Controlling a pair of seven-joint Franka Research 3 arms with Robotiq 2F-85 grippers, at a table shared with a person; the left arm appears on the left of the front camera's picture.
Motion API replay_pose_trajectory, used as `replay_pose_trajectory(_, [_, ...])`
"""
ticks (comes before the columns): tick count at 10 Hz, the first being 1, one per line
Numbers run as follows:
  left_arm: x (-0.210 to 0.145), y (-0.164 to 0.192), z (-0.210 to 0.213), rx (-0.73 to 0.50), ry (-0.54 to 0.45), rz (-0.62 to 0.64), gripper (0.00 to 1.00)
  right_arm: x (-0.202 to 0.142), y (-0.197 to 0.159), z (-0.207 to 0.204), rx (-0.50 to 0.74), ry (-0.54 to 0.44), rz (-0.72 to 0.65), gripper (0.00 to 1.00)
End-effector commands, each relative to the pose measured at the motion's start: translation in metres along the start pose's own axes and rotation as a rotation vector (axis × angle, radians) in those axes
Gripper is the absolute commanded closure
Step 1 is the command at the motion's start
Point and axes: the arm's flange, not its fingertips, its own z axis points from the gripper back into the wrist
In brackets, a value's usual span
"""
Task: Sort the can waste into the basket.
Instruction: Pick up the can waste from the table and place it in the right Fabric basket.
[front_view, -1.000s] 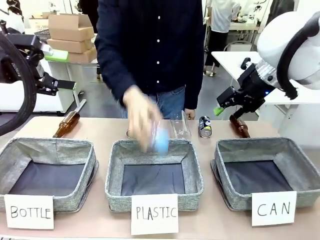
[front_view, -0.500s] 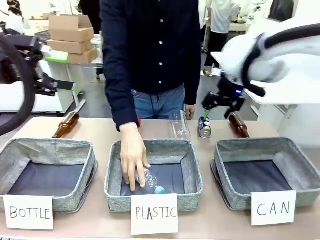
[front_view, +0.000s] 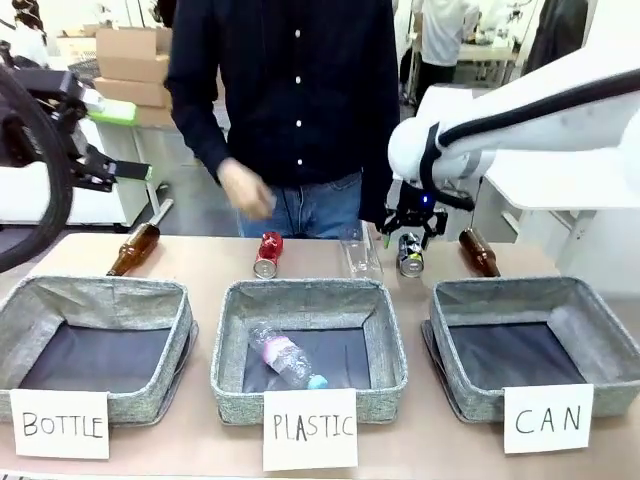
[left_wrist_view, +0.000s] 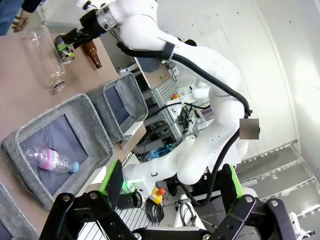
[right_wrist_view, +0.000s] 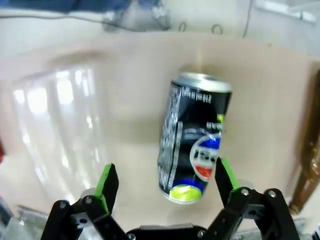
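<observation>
A black can (front_view: 410, 254) with a green patch stands at the far side of the table, between a clear plastic bottle and a brown bottle. My right gripper (front_view: 412, 232) hovers open just over it. In the right wrist view the black can (right_wrist_view: 192, 137) lies in line with the gap between the spread green pads (right_wrist_view: 107, 184) of the right gripper (right_wrist_view: 165, 181), untouched. A red can (front_view: 267, 254) lies behind the middle basket. The basket (front_view: 500, 289) signed "CAN" (front_view: 547, 417) sits front right. My left gripper (left_wrist_view: 171, 184) is open, raised off the table.
The "PLASTIC" basket (front_view: 228, 345) holds a clear bottle (front_view: 285, 357). The "BOTTLE" basket (front_view: 100, 290) sits at the left. A clear bottle (front_view: 360, 255) and brown bottles (front_view: 480, 252) (front_view: 134, 248) lie along the far edge. The person's hand (front_view: 245, 190) hangs above the table.
The person dropped a clear bottle into the "PLASTIC" basket and pulled the hand back. My right arm swung left and down over the black can. The red can came into sight.
</observation>
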Motion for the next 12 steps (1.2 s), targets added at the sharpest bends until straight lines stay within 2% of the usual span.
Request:
replay_pose_trajectory(1, [0.001, -0.001, -0.001, -0.022, -0.011, -0.023, 0.0, 0.021, -0.002, -0.022, -0.092, 0.0, -0.066, 0.0])
replay_pose_trajectory(3, [0.001, -0.001, -0.001, -0.022, -0.011, -0.023, 0.0, 0.018, -0.011, -0.032, -0.116, 0.008, -0.09, 0.0])
replay_pose_trajectory(9, [0.001, -0.001, -0.001, -0.022, -0.011, -0.023, 0.0, 0.017, -0.01, -0.039, -0.091, 0.019, -0.067, 0.0])
replay_pose_trajectory(10, [0.001, -0.001, -0.001, -0.022, -0.011, -0.023, 0.0, 0.016, -0.009, -0.038, -0.093, 0.016, -0.054, 0.19])
replay_pose_trajectory(11, [0.001, -0.001, -0.001, -0.022, -0.011, -0.023, 0.0, 0.016, -0.009, -0.038, -0.089, 0.015, -0.054, 0.2])
replay_pose_trajectory(12, [0.001, -0.001, -0.001, -0.022, -0.011, -0.023, 0.0, 0.017, -0.009, -0.037, -0.085, 0.016, -0.057, 0.39])
